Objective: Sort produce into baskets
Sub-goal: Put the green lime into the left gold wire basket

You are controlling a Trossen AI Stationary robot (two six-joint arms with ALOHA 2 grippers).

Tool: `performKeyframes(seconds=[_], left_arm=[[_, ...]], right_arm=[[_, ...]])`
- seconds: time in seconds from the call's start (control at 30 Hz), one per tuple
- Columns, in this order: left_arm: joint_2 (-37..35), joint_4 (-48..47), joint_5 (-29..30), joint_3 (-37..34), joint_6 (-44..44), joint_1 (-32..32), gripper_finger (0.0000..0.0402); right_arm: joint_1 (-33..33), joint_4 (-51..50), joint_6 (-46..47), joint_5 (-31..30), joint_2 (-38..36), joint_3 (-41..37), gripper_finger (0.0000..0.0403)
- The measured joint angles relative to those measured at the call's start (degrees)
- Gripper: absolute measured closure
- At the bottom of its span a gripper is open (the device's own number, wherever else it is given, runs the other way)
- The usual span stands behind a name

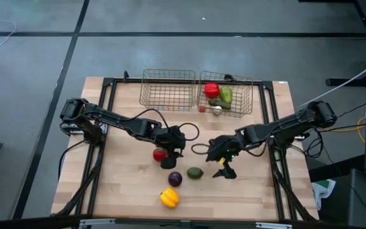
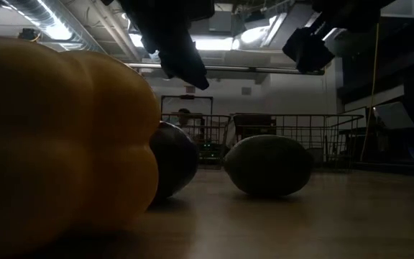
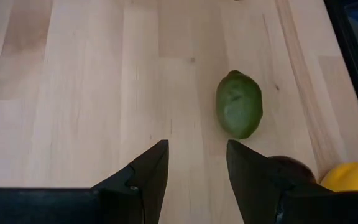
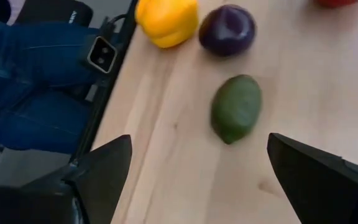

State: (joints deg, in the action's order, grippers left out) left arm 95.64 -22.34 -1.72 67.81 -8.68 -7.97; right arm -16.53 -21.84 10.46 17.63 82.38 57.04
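Black and spread to their widest, the jaws of the right gripper (image 1: 224, 166) hold nothing; in its wrist view the green lime-like piece (image 4: 236, 107) lies on bare wood in the gap between the fingers, farther out, which suggests the arm is lining up on it. The left gripper (image 1: 170, 156), just left of centre in the high view, has its jaws partly parted with only tabletop showing between its fingers (image 3: 148, 177). A red piece (image 1: 159, 153) sits right beside it, though whether they touch is hard to tell from above.

Moving outward, the purple ball (image 1: 175, 179) rests just left of the green piece, and the yellow pepper (image 1: 169, 198) lies below it toward the bottom edge, so close to the low camera that it fills the left of that frame. These loose pieces cluster low in the centre of the wooden table (image 1: 259, 191), within reach of both arms.

At the upper centre stand the two wire baskets side by side: the left basket (image 1: 146, 95) looks empty, while the right basket (image 1: 226, 100) already holds a red tomato (image 1: 211, 90), a green vegetable (image 1: 225, 95) and small bits, so sorting seems partly done.
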Motion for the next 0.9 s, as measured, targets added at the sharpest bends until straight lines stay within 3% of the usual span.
performKeyframes(seconds=[0.3, 0.5, 0.9], left_arm=[[0.0, 0.2, 0.0, 0.0, -0.2, 0.0, 0.0243], [0.0, -0.2, 0.0, 0.0, -0.3, 0.0, 0.0243], [-0.1, -7.7, 0.0, 0.0, -0.4, -0.7, 0.0243]], right_arm=[[-2.4, 6.1, 0.6, -3.0, 0.9, 0.0, 0.0029], [-2.4, 6.3, 12.3, -9.9, 1.9, 0.0, 0.0029], [-2.3, 18.1, 19.3, -12.1, 9.4, 0.0, 0.0029]])
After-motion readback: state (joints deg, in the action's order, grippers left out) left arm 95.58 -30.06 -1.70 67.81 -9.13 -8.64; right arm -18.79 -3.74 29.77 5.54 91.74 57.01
